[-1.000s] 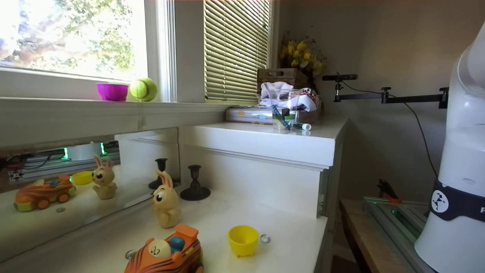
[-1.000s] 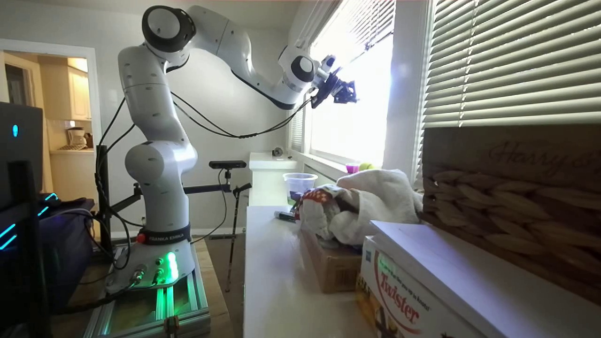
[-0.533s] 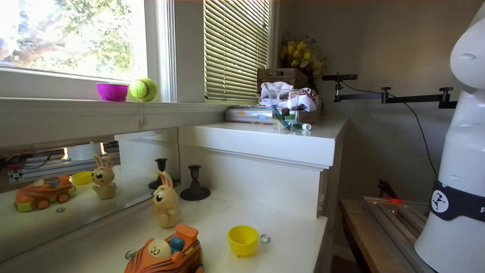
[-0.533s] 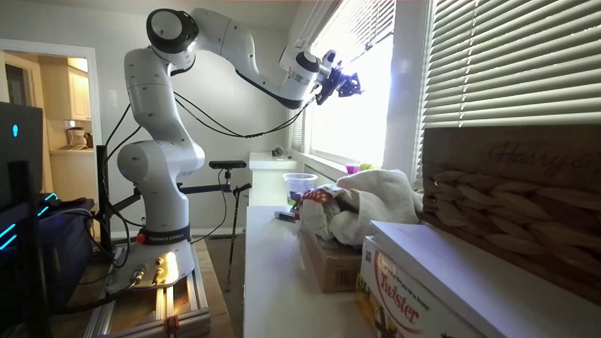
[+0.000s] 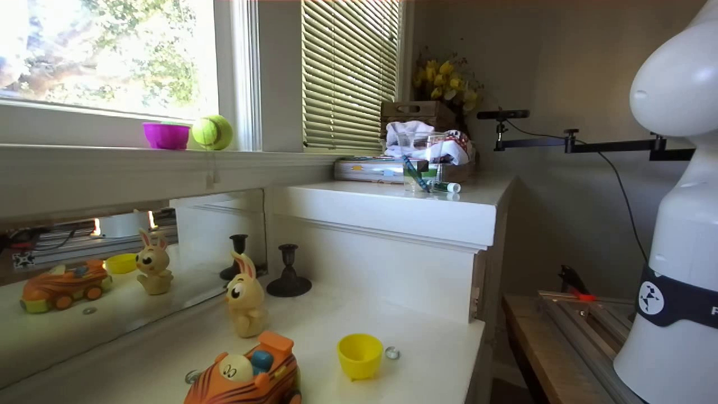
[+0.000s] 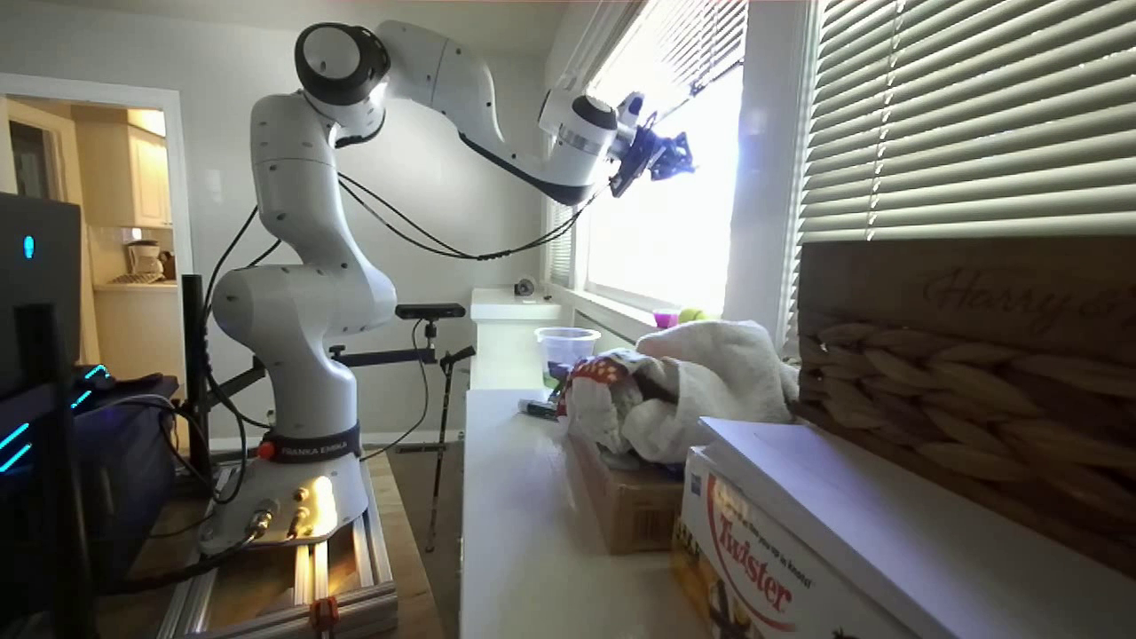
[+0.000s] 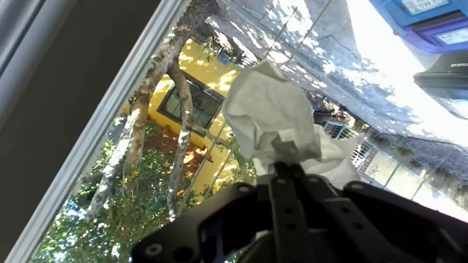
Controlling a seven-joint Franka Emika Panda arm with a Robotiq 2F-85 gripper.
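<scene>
The one gripper [image 7: 288, 170] has its jaws clenched on what looks to me like one white tissue [image 7: 272, 113], thin, matte and crumpled into soft folds, bulging ahead of the jaws. Lower than them, on the windowsill [image 5: 101, 160], I see one smooth magenta bowl [image 5: 166, 136] and one fuzzy, round tennis ball [image 5: 213, 132].

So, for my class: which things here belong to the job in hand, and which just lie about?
Seemingly in use:
pincer
crumpled white wad in its grip
window before it

Lying about:
toy car
rabbit figure
yellow cup
candlestick
tennis ball
</scene>
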